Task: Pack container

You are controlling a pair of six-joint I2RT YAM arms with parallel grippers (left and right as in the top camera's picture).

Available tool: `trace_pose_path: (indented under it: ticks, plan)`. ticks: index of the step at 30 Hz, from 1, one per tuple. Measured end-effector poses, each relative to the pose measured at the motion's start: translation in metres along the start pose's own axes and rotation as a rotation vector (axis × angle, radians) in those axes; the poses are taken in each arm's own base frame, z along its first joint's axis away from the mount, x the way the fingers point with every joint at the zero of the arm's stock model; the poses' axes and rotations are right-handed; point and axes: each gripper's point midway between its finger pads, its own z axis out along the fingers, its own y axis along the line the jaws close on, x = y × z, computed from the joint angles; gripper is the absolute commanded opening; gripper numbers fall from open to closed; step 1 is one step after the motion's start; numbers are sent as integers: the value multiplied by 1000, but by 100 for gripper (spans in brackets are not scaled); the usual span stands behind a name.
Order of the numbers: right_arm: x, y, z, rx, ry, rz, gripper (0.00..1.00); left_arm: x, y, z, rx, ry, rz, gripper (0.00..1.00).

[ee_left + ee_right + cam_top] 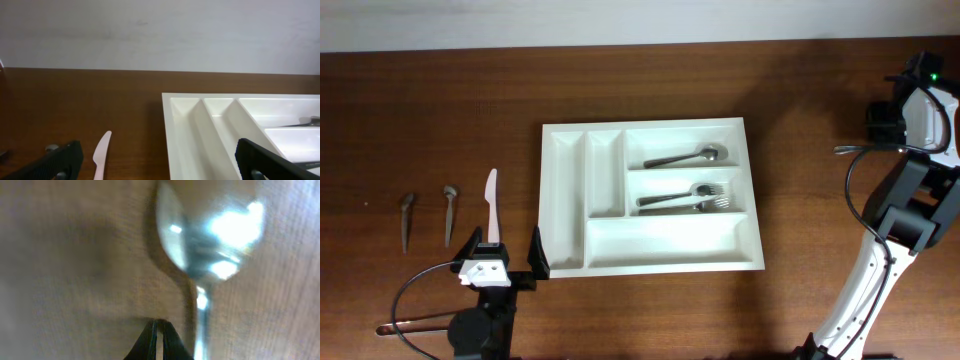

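The container [565,190] is a large white tray in the middle of the table; it also shows in the left wrist view [200,130]. A spoon [685,157] lies in its top wide compartment and forks [685,199] in the middle one. My left gripper [505,257] is open and empty just left of the tray's front corner, with a white plastic knife [492,205] [101,152] between its fingers [155,165] on the table. My right gripper [159,330] is shut at the far right [880,122], close over the wood. A metal spoon [205,245] [850,150] lies just beside its tips.
Two metal utensils [406,220] [449,213] lie on the table left of the knife. Another metal utensil [415,323] lies near the front left edge by the left arm's cable. The tray's two narrow compartments and its bottom wide compartment hold nothing.
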Motion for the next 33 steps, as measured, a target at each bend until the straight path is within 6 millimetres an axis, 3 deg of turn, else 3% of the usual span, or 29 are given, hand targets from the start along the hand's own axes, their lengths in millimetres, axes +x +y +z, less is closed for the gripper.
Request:
trace_pose_path:
  ticks: [4,8,11,15,22,23,25,27,33]
  plan:
    - [-16,32,-16,-99,-51,-61,4,0,0,0,0,0,0,99]
    - [-34,60,-63,-196,-111,-147,6,0,0,0,0,0,0,99]
    - [-41,63,-102,-218,-133,-191,10,0,0,0,0,0,0,99]
    - [-40,33,-127,-134,-92,-217,14,0,0,0,0,0,0,99]
    - [-38,-39,-133,83,36,-192,16,0,0,0,0,0,0,99]
    - [-40,-42,-133,89,40,-187,22,0,0,0,0,0,0,99]
    - [-43,-44,-133,88,41,-178,58,0,0,0,0,0,0,99]
    - [-43,-44,-133,85,45,-184,68,0,0,0,0,0,0,99]
    - [-39,-34,-131,57,41,-203,86,0,0,0,0,0,0,99]
